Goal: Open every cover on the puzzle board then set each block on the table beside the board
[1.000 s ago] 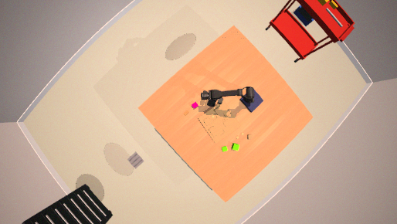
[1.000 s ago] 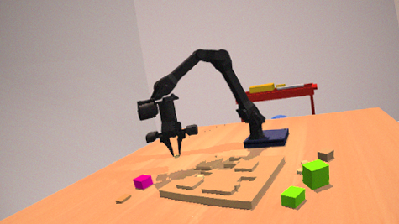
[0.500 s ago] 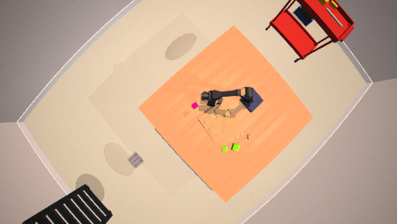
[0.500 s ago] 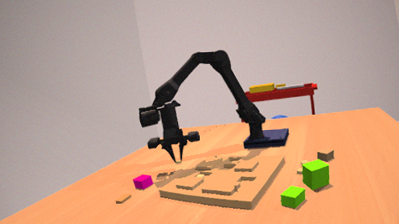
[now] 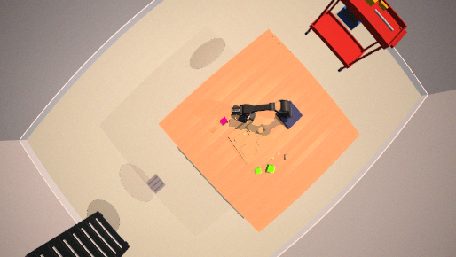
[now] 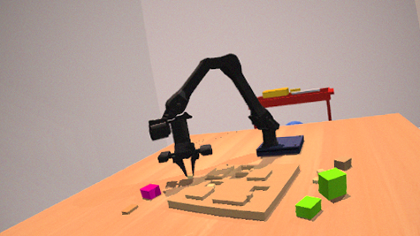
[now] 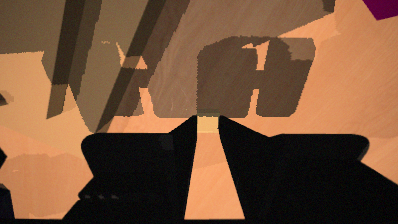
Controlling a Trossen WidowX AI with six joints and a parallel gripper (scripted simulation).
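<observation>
The tan puzzle board (image 6: 221, 211) lies mid-table, with raised tan covers (image 6: 199, 194) (image 6: 259, 175) and recesses; arm shadow blurs its far part, so I cannot tell every cover's state. A small pale piece (image 6: 211, 185) shows on the board. My gripper (image 6: 189, 175) (image 7: 207, 120) points down, shut on a small pale tan block (image 7: 208, 125), low over the table beyond the board's far left edge. Off the board lie a magenta block (image 5: 224, 120) (image 6: 150, 191), a large green block (image 5: 271, 168) (image 6: 331, 184), a smaller green block (image 5: 258, 171) (image 6: 308, 207) and a brown block (image 5: 286, 157) (image 6: 343, 163).
A flat tan piece (image 5: 214, 129) (image 6: 129, 209) lies left of the board. Small tan bits (image 5: 279, 153) lie near the large green block. The arm's blue base (image 5: 290, 116) (image 6: 289, 145) stands behind the board. A red cart (image 5: 337, 37) stands beyond the table.
</observation>
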